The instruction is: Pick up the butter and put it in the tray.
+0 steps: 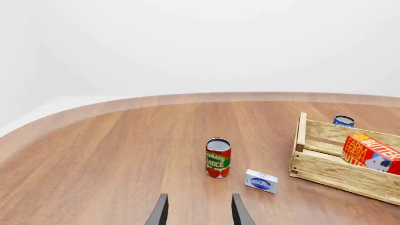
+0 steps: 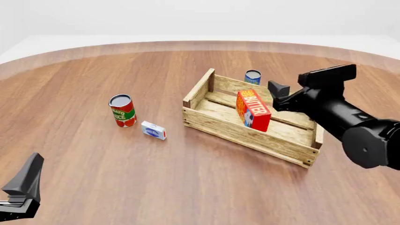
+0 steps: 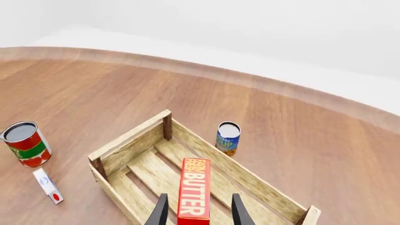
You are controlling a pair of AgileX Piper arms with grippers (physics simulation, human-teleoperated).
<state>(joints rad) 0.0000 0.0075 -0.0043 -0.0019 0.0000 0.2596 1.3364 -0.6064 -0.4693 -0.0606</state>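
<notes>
The red butter (image 2: 253, 108) carton stands on a long edge inside the wooden slat tray (image 2: 237, 131), near its middle. In the right wrist view the butter (image 3: 194, 192) lies between my right gripper's (image 3: 196, 213) fingers, with a gap on each side, over the tray (image 3: 125, 140). That gripper is open. In the front view the right gripper (image 2: 279, 93) is just right of the butter, above the tray. My left gripper (image 1: 198, 213) is open and empty, low at the near left (image 2: 25, 180), far from the tray (image 1: 331, 171) and the butter (image 1: 368, 152).
A tomato sauce can (image 2: 122, 110) stands left of the tray. A small white-blue box (image 2: 153, 130) lies just to the can's right. A blue can (image 2: 252, 77) stands behind the tray's far wall. The round table edge curves along the back.
</notes>
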